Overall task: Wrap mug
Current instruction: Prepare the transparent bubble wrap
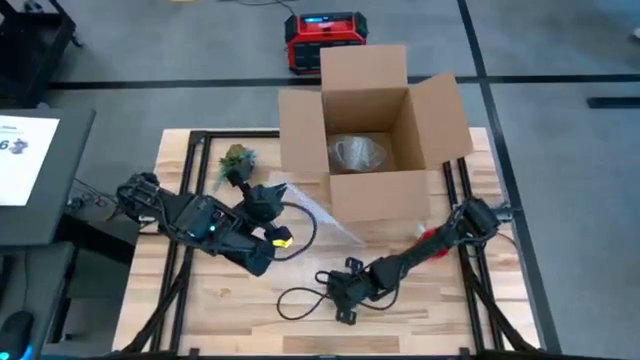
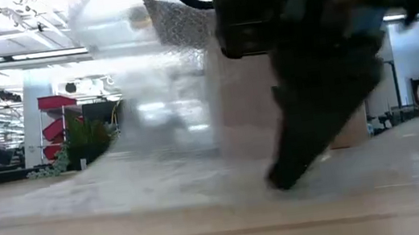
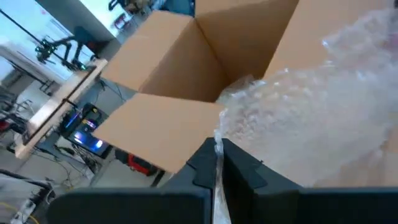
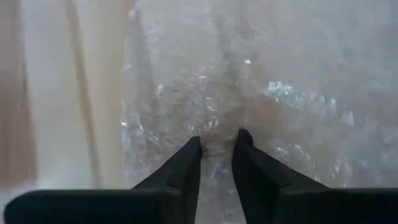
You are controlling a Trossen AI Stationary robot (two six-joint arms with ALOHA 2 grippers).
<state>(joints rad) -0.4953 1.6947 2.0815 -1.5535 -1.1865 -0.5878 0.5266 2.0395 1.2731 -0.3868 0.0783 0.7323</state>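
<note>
Bubble wrap (image 3: 323, 118) pinched by left tool (image 3: 217, 163); mug visible.

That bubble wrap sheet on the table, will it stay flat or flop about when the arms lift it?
Probably floppy: the bubble wrap bunches and sags where the left gripper pinches its edge. It looks thin and see-through, so likely very light. The right gripper presses another part against the table, where it may slide.

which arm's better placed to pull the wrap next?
Left, probably. The left gripper is already shut on the bubble wrap's edge by the box. The right gripper sits low on the table with the sheet between its jaws, grip unclear.
</note>
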